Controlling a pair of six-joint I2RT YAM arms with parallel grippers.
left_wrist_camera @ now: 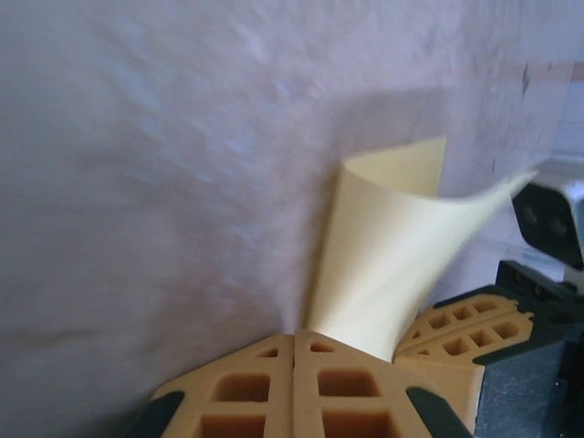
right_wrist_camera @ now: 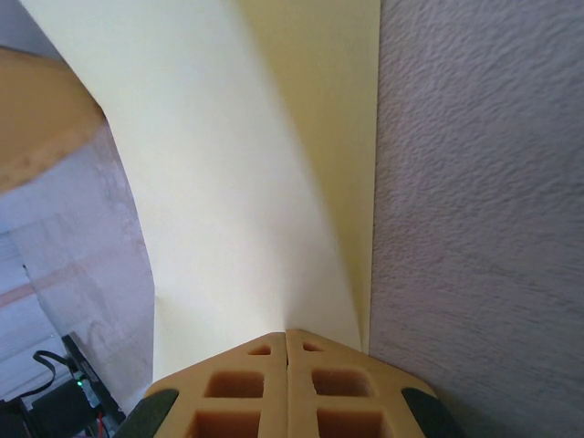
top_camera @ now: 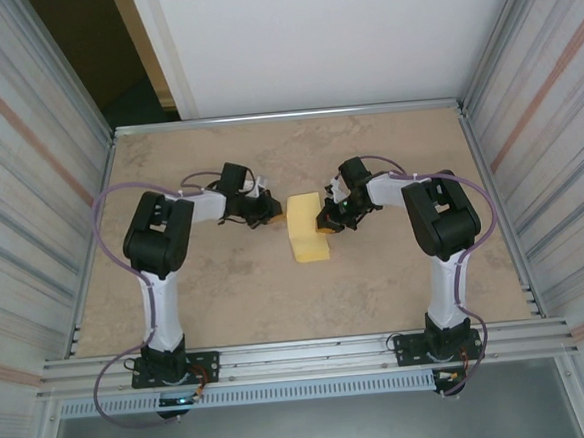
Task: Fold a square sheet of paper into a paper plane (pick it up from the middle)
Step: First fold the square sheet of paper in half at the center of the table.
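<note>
The square sheet of paper [top_camera: 308, 230], pale yellow, lies bent at the table's middle between both grippers. My left gripper [top_camera: 275, 215] is at its left edge. In the left wrist view the left gripper [left_wrist_camera: 294, 336] is shut and the paper [left_wrist_camera: 388, 255] curls up from right behind its tips. My right gripper [top_camera: 324, 222] is at the sheet's right edge. In the right wrist view the right gripper [right_wrist_camera: 286, 334] is shut, and the paper [right_wrist_camera: 246, 182] spreads out from its tips. The right gripper's fingers [left_wrist_camera: 465, 327] show beside the sheet in the left wrist view.
The beige tabletop [top_camera: 227, 294] is fenced by metal rails and corrugated side walls [top_camera: 30, 197]. Both arm bases sit at the near edge. A blurred tan finger [right_wrist_camera: 41, 119] of the left gripper shows in the right wrist view.
</note>
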